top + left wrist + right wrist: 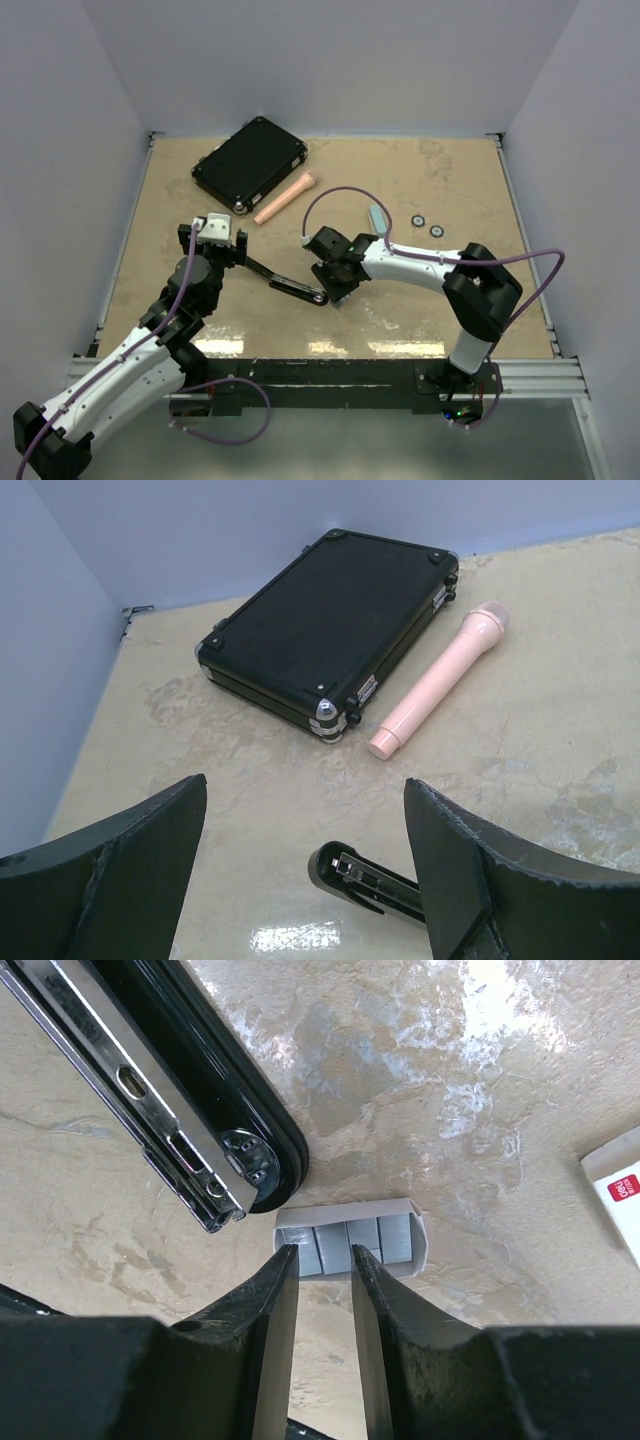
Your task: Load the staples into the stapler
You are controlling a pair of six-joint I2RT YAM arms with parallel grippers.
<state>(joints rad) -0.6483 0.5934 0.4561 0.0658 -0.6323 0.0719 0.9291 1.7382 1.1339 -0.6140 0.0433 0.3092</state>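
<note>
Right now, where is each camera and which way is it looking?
Top external: above and behind the arms, looking down on the table; both arms, left gripper and right gripper show.
Left wrist: low on the left arm, facing the far black case and pink tube; its two fingers show.
Right wrist: pointing down at the staples; its fingers show.
Shared: the black stapler is in all three.

The left arm (130, 370) rises from the lower left toward frame centre. The left gripper (216, 242) has its fingers (130, 870) spread wide. The right arm (420, 265) bends in from the lower right. The right gripper (325, 1255) points down with only a narrow gap between its fingers; tip contact is unclear.
</note>
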